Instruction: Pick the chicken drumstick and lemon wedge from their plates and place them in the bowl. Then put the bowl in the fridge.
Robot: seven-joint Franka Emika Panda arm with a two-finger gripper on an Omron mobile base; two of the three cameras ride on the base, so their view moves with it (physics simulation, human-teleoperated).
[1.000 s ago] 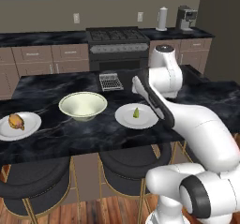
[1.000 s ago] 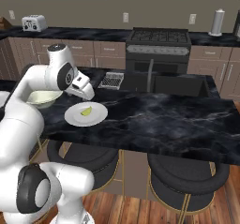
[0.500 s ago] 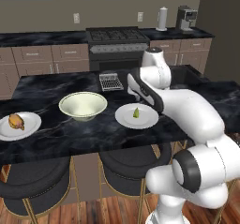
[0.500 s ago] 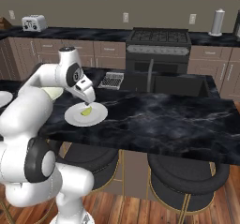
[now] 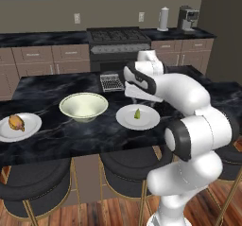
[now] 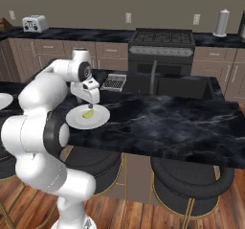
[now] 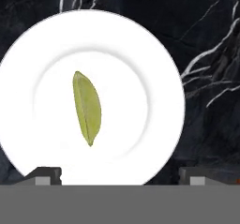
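The lemon wedge (image 7: 87, 108) lies on a white plate (image 7: 159, 78) in the middle of the dark counter, also seen as the wedge (image 5: 137, 113) on its plate (image 5: 149, 121). My gripper (image 5: 136, 101) hangs open just above this plate, fingers pointing down, with the wedge (image 6: 88, 113) slightly off to one side of the jaws and nothing held. The cream-green bowl (image 5: 83, 106) stands left of that plate. At the far left, the chicken drumstick (image 5: 16, 122) rests on a second plate (image 5: 29, 128). The fridge is out of view.
A silver-grey wire rack (image 5: 112, 82) lies on the counter behind the bowl and plate. A stove (image 5: 118, 40) and cabinets line the back wall, with a toaster (image 6: 33, 23) on the back counter. Round stools (image 6: 189, 180) stand under the counter's front edge.
The hand has come down and shifted a little toward the lemon's plate. The jaws stayed open. Bowl, plates and food have not moved.
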